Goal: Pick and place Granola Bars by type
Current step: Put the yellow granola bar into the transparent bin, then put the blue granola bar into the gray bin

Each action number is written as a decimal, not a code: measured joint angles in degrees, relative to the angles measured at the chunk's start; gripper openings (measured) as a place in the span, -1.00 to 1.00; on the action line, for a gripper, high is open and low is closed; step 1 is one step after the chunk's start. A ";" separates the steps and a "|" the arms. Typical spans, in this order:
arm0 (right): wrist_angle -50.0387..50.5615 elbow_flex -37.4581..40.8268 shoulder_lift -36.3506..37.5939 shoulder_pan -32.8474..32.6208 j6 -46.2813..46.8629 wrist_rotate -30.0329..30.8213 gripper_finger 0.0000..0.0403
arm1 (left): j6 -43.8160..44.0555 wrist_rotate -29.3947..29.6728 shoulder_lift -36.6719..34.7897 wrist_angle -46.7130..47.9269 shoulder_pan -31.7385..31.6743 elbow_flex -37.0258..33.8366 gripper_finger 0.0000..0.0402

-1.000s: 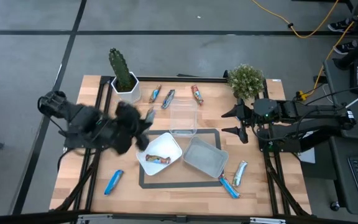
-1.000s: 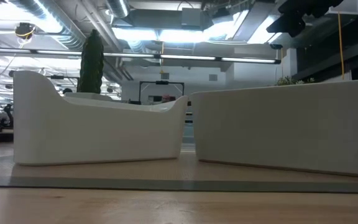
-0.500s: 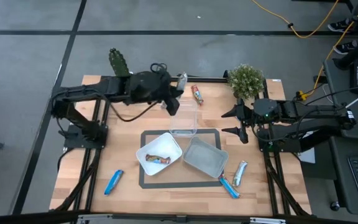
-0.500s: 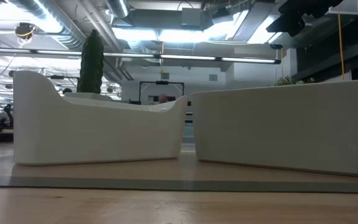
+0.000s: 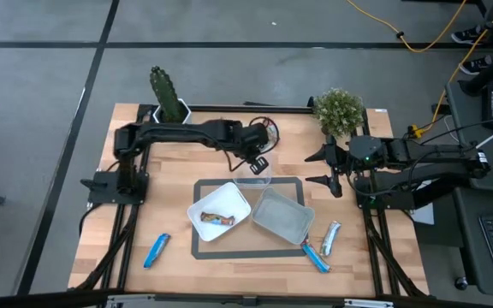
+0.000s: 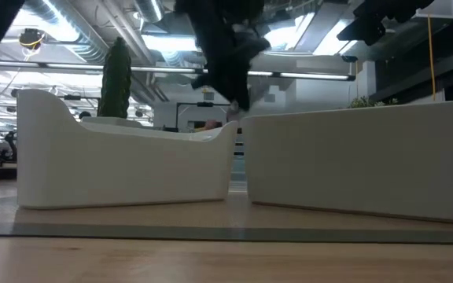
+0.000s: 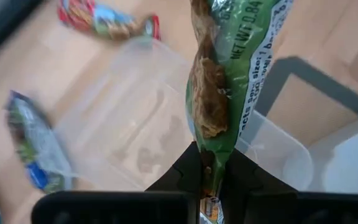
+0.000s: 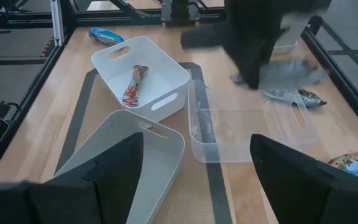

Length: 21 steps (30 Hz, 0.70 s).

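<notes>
My left gripper (image 5: 261,162) reaches from the table's left over the clear tub (image 5: 252,175) and is shut on a green-brown granola bar (image 7: 229,62). In the low view it shows as a dark shape (image 6: 230,71) above the tubs. My right gripper (image 5: 325,167) waits open at the table's right, with nothing between its fingers (image 8: 197,180). A red-orange bar (image 5: 216,219) lies in the white tub (image 5: 197,210). A dark bar (image 8: 204,127) lies beside the clear tub (image 8: 253,134). Loose bars lie flat on the wood: blue (image 5: 156,250), silver (image 5: 330,237), blue (image 5: 317,257), red (image 7: 104,22). My left gripper pinches one end of the green-brown bar's wrapper (image 7: 211,163) between its two fingers. The fingers slant down from the table's left and lie along the bar. The bar sticks out ahead of the fingertips, lifted clear above the clear tub (image 7: 135,124).
The grey tub (image 5: 279,216) sits beside the white tub on a dark-edged mat. A cactus pot (image 5: 168,96) and a bushy plant (image 5: 339,109) stand at the far edge. Bare wood lies at the near left and near right.
My left gripper, shut on the bar, has swung quickly from the table's left side along the far edge toward the right, then come down and toward the near edge until it stands over the clear tub. It now hides the bars near the far edge.
</notes>
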State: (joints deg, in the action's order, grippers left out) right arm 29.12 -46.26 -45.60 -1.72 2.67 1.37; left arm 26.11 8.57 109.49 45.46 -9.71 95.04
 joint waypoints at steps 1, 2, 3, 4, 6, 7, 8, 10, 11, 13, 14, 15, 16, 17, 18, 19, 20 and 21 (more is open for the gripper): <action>0.01 0.00 0.00 0.00 -0.01 0.00 0.47 | 0.15 -1.04 0.76 -0.14 -0.19 0.00 -0.90; 0.13 0.00 0.00 0.00 -0.03 0.00 0.47 | 0.13 -2.11 1.26 0.27 -0.36 0.00 -0.90; 0.22 0.00 0.01 0.00 -0.03 -0.02 0.47 | 0.15 -2.65 1.48 0.84 -0.53 0.00 -0.90; 0.20 0.00 0.01 0.00 -0.03 -0.02 0.47 | 0.29 -3.03 1.49 1.54 -0.58 0.00 -0.90; 0.53 0.02 0.00 0.00 -0.10 -0.04 0.47 | 0.98 -2.67 1.45 3.28 -0.66 0.00 -0.88; 0.73 0.02 0.00 0.00 -0.13 -0.04 0.47 | 1.44 -2.07 1.45 4.12 -0.69 0.00 -0.85; 0.95 0.02 0.01 0.00 -0.16 -0.04 0.47 | 1.67 -1.32 1.33 5.18 -0.79 0.00 -0.82; 1.21 0.00 0.00 0.00 -0.27 -0.04 0.47 | 1.68 -0.55 0.79 7.23 -0.94 0.01 -0.75; 1.22 0.00 0.02 0.00 -0.39 -0.04 0.47 | 1.67 -0.49 0.65 7.55 -0.95 0.08 -0.71; 1.26 0.01 0.00 0.00 -0.97 -0.04 0.47 | 1.03 -0.64 0.69 8.95 -0.95 0.10 -0.61; 1.25 0.01 0.01 0.00 -1.47 -0.04 0.47 | 0.49 -0.87 0.76 9.56 -0.95 0.03 -0.56; 1.25 0.00 0.00 0.00 -1.67 -0.04 0.47 | 0.31 -0.95 0.79 9.57 -0.93 0.02 -0.50; 1.25 0.02 0.00 0.00 -1.70 -0.04 0.47 | 0.28 -0.98 0.79 9.30 -0.79 0.04 -0.45; 1.25 0.00 0.00 0.00 -1.70 -0.04 0.47 | 0.28 -0.98 0.77 9.34 -0.59 0.13 -0.39; 1.25 0.01 0.00 0.00 -1.70 -0.04 0.47 | 0.25 -1.00 0.78 9.70 -0.44 0.42 -0.33; 1.25 0.01 0.02 0.00 -1.70 -0.04 0.47 | 0.20 -1.00 0.80 10.24 -0.40 0.95 -0.27; 1.25 0.00 0.00 0.00 -1.71 -0.03 0.47 | 0.11 -1.00 0.81 10.69 -0.33 1.62 -0.22; 1.25 0.00 0.00 0.00 -1.70 -0.02 0.47 | 0.11 -1.00 0.79 10.94 -0.23 2.47 -0.17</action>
State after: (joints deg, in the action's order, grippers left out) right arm 30.37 -46.26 -45.60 -1.72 0.97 1.34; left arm 26.22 7.57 110.28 56.40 -9.93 97.51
